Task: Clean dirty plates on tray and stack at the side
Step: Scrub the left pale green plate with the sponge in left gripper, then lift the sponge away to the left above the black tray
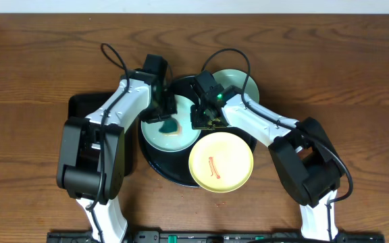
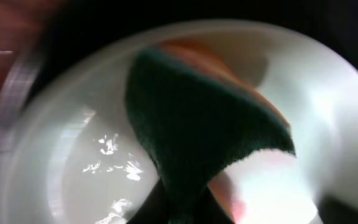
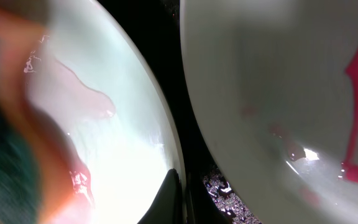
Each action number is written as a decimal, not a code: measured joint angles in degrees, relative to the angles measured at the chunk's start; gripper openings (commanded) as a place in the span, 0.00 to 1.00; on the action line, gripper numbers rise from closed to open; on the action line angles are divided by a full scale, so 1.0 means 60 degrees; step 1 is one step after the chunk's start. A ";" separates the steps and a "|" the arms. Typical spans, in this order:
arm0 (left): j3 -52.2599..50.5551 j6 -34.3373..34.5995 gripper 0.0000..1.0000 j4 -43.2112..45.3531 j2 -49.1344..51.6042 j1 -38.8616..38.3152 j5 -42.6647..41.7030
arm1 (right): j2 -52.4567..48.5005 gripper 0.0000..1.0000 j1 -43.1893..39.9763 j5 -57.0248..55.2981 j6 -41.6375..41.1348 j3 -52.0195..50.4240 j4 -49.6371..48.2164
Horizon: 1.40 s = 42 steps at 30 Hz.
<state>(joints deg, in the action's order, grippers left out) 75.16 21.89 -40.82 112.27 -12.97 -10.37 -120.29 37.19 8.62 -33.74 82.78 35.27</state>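
left gripper (image 1: 165, 116): fingers pinching green-and-orange sponge (image 1: 170, 126); sponge lies on mint plate (image 1: 155, 138) at left of tray (image 1: 155, 164) | right gripper (image 1: 204, 120): fingers pinching that plate's right rim | yellow plate (image 1: 234, 152): red streak; tray's front-right rim | second mint plate (image 1: 240, 81): tray's far-right rim

Overhead sharp, wrist views blurred, glare on plate (image 2: 73, 168)

The brown wood-grain tabletop (image 1: 32, 67) carries a large round black tray with a raised rim (image 1: 155, 165) near its middle and a smaller rectangular black tray (image 1: 80, 104) just left of it, partly hidden; whether the two touch cannot be told
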 measured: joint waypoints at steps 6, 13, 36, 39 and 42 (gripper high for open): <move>0.0109 0.0721 0.07 -0.0871 -0.0033 0.0146 0.1235 | 0.0000 0.01 0.0000 0.0007 0.0000 0.0000 -0.0004; 0.0087 -0.1585 0.07 -0.1654 -0.0029 0.0251 -0.0885 | 0.0000 0.01 0.0000 0.0025 0.0015 0.0000 0.0015; 0.1829 -0.0284 0.08 -0.2765 -0.0652 0.0444 0.1985 | 0.0000 0.01 0.0004 0.0069 0.0011 0.0000 0.0036; 0.2106 -0.0284 0.07 -0.3213 -0.1650 0.0470 0.2160 | 0.0000 0.01 0.0000 0.0073 0.0011 0.0000 0.0036; 0.2215 -0.0284 0.07 -0.3646 -0.2226 0.0594 0.2233 | 0.0000 0.01 0.0000 0.0138 0.0011 0.0000 0.0033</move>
<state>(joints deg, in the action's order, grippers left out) 88.44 20.18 -62.70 98.91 -9.41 3.03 -120.29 37.19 9.45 -33.67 82.78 35.46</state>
